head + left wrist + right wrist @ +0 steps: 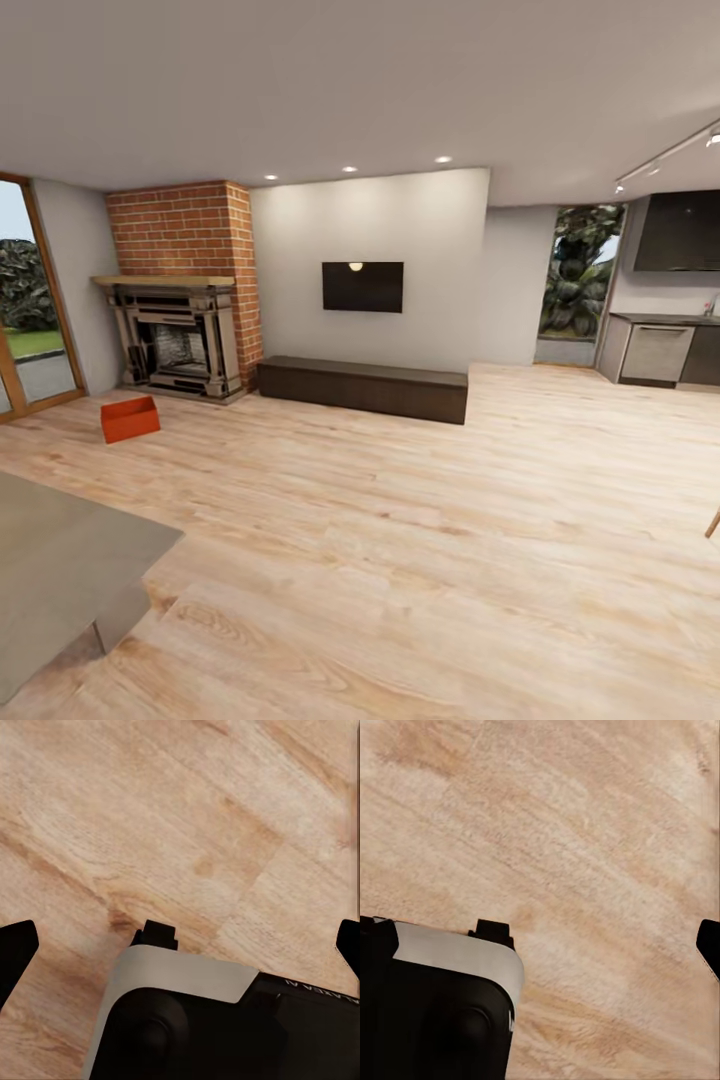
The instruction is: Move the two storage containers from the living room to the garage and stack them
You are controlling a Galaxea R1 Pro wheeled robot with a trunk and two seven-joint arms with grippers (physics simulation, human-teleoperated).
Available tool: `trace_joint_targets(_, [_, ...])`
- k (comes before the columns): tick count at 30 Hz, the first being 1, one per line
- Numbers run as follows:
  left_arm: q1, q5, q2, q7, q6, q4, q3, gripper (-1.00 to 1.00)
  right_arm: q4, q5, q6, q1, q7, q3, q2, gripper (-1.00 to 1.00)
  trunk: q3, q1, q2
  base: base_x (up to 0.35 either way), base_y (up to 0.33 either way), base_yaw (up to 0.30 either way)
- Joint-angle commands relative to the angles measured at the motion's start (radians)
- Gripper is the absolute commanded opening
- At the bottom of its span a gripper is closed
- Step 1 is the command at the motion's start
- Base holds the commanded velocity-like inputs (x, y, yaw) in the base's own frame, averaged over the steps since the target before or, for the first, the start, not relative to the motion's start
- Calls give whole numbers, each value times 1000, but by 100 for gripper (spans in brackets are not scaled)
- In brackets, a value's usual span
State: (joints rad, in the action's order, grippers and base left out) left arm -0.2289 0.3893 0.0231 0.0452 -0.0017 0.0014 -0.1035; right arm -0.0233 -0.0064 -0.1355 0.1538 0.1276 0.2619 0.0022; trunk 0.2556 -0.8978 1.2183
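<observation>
One storage container (130, 418) on wood floor (420, 520) near fireplace (180, 335); both tools spread wide, empty.

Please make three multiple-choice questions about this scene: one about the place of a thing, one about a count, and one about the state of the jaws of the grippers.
1. Where does the storage container stand?
A. On the wood floor in front of the fireplace
B. On top of the long dark cabinet
C. Under the TV

2. How many orange-red containers can be seen in the head view?
A. One
B. Two
C. Three

3. How do the jaws of the left gripper stand?
A. Shut on a container
B. Open, holding nothing
C. Shut on a cloth

Answers:
1. A: it sits on the wood floor, near the brick fireplace.
2. A: a single bin is there.
3. B: the two fingertips are far apart with bare planks between them; the right gripper looks the same.
</observation>
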Motion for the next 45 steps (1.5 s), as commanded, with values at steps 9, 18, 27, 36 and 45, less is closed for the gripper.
trace_joint_targets(9, [-1,7,0,2,0,0,-9,100,-3,-1,-10,1,3,5,0,100,1,-1,1,323,0,0])
trace_joint_targets(18, [-1,7,0,2,0,0,-9,100,-3,-1,-10,1,3,2,-1,100,1,-1,1,323,0,0])
trace_joint_targets(27, [0,7,0,2,0,0,-9,100,-2,3,-10,1,14,3,-4,100,1,-1,1,323,0,0])
trace_joint_targets(36, [-1,6,-2,2,-1,0,-9,100,-1,3,-10,1,13,4,-6,100,1,-1,1,323,0,0])
trace_joint_targets(45, [-1,8,0,2,0,0,-9,100,-6,8,-9,1,2,11,-3,100,1,-1,1,323,0,0])
